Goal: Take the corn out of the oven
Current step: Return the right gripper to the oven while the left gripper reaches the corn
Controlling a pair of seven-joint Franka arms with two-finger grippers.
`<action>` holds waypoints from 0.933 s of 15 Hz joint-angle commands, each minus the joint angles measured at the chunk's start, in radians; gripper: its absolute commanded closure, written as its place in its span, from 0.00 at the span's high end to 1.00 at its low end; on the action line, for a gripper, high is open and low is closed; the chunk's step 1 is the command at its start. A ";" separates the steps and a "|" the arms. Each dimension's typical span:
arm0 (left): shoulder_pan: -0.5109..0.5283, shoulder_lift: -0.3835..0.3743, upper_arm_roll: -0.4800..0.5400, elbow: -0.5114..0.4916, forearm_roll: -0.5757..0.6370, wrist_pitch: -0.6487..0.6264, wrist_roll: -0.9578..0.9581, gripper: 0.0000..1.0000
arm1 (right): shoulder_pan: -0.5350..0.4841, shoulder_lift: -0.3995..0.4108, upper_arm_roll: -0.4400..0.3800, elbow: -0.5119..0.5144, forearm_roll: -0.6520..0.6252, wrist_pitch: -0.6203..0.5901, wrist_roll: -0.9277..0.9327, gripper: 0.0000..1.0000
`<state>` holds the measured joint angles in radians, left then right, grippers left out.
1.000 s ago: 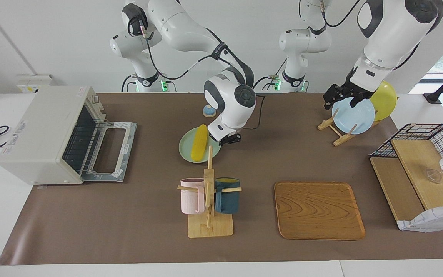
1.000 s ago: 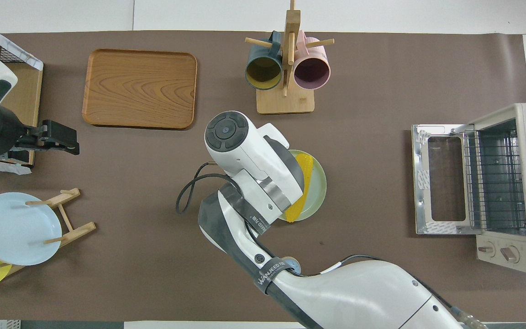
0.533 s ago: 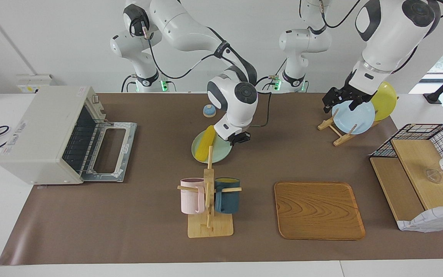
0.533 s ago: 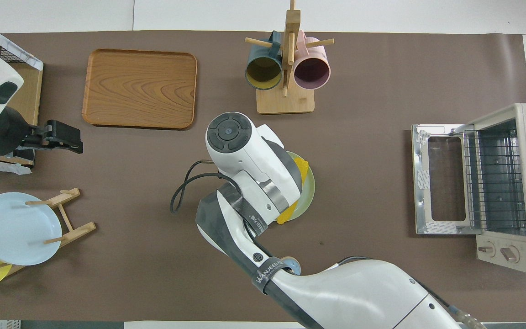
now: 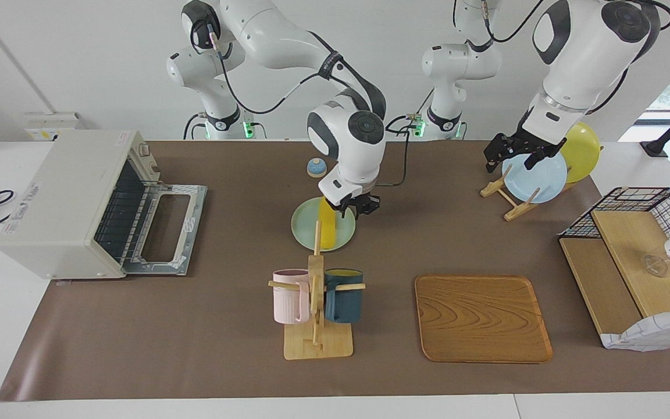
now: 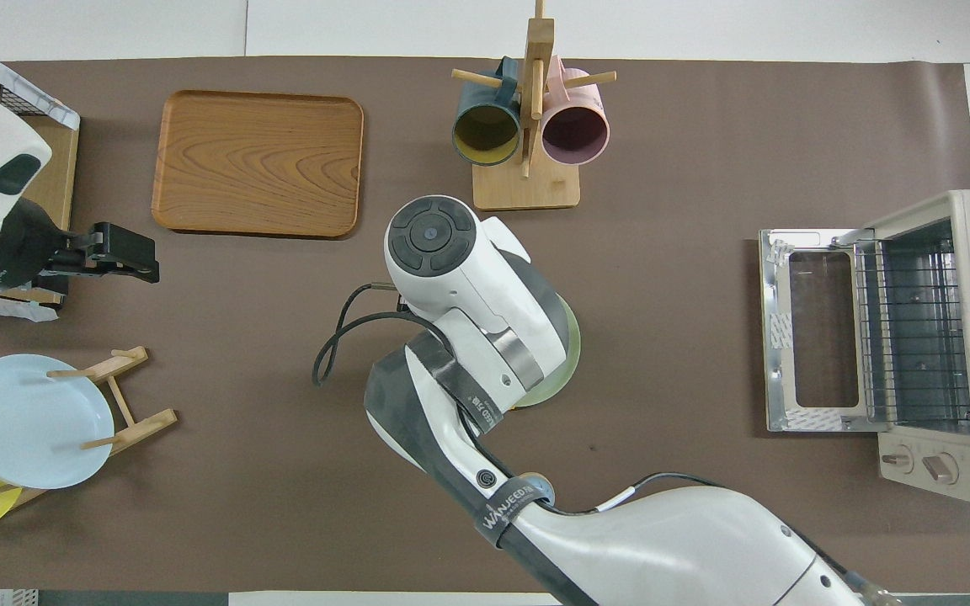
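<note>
The yellow corn [image 5: 327,228] lies on a pale green plate [image 5: 306,224] in the middle of the table, outside the oven. The off-white oven [image 5: 61,198] stands at the right arm's end with its door [image 5: 166,227] folded down and its rack bare. My right gripper [image 5: 359,206] hangs just over the plate's rim beside the corn, open and holding nothing. In the overhead view the right arm covers the corn, and only the plate's edge [image 6: 571,353] shows. My left gripper [image 5: 510,153] waits open above the table between the blue plate's rack and the wooden tray.
A mug rack [image 5: 316,291] with a pink and a dark blue mug stands just beside the green plate, farther from the robots. A wooden tray [image 5: 482,317], a yellow plate [image 5: 582,148], a wire basket with wooden shelves [image 5: 637,244] and a small blue knob [image 5: 316,167] are also on the table.
The right gripper pulled the green plate and corn away from the oven toward the left arm's end, turning the corn, then let go of the rim and rose. The left gripper barely shifted.
</note>
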<state>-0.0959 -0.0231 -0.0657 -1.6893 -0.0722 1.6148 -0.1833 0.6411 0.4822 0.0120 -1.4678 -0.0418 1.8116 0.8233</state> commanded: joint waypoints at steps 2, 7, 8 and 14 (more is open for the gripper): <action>-0.057 -0.028 -0.005 -0.093 -0.041 0.095 0.010 1.00 | -0.124 -0.146 0.009 -0.170 -0.086 -0.072 -0.033 0.33; -0.209 0.014 -0.005 -0.116 -0.101 0.161 -0.043 1.00 | -0.273 -0.250 0.010 -0.478 -0.165 0.081 -0.081 0.12; -0.253 0.028 -0.003 -0.119 -0.101 0.181 -0.076 1.00 | -0.297 -0.270 0.009 -0.558 -0.187 0.165 -0.085 0.06; -0.474 0.170 -0.003 -0.119 -0.101 0.376 -0.223 1.00 | -0.451 -0.281 0.009 -0.669 -0.219 0.288 -0.259 0.00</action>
<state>-0.4964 0.0927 -0.0855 -1.8020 -0.1599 1.9064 -0.3355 0.2256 0.2453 0.0067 -2.1011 -0.2336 2.0888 0.6113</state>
